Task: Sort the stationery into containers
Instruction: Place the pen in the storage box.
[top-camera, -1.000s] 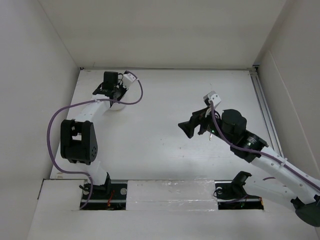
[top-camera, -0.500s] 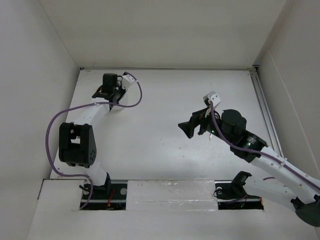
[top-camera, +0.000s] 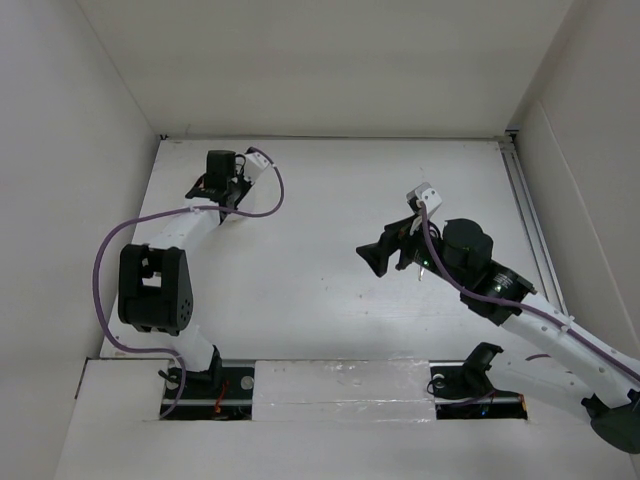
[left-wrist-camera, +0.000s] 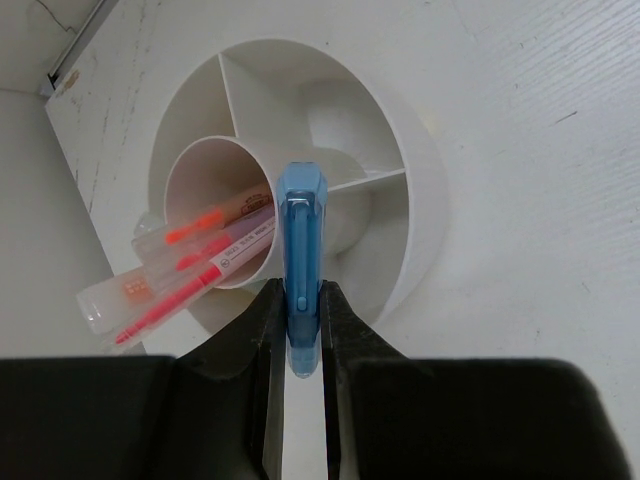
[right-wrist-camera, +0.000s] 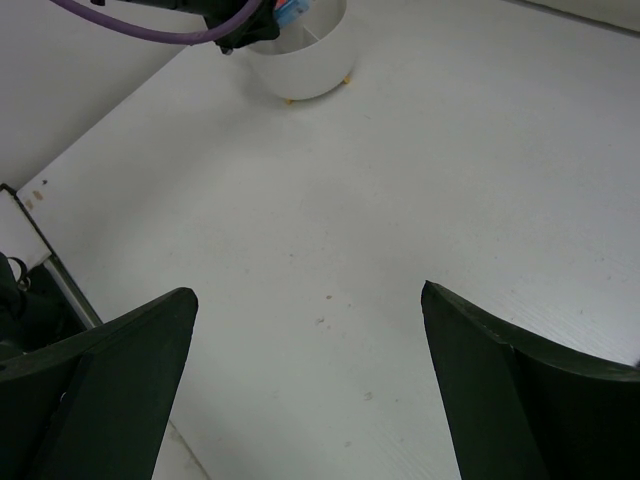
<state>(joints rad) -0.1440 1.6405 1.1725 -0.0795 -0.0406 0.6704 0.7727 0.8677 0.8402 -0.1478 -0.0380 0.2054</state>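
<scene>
Across the top external view, a white bench is seen between pale walls. The left arm is stretched to the far left corner and the right arm is held over the middle right. From above, the left gripper covers what lies beneath it and its fingers cannot be made out. The right gripper is seen only as a dark shape.

The hidden part is supplied by the left wrist camera. A round white tub with inner dividers stands on the bench directly under the left fingers. These are closed on a blue marker, which is pinched at its near end and points over the tub's central cup. Only in this view are orange and pink pens shown, leaning out of that cup toward the left.

In the right wrist view, the right fingers are shown spread wide above the bench, well apart from the tub. The tub is seen small at the top edge, with a speck of blue above it.
</scene>
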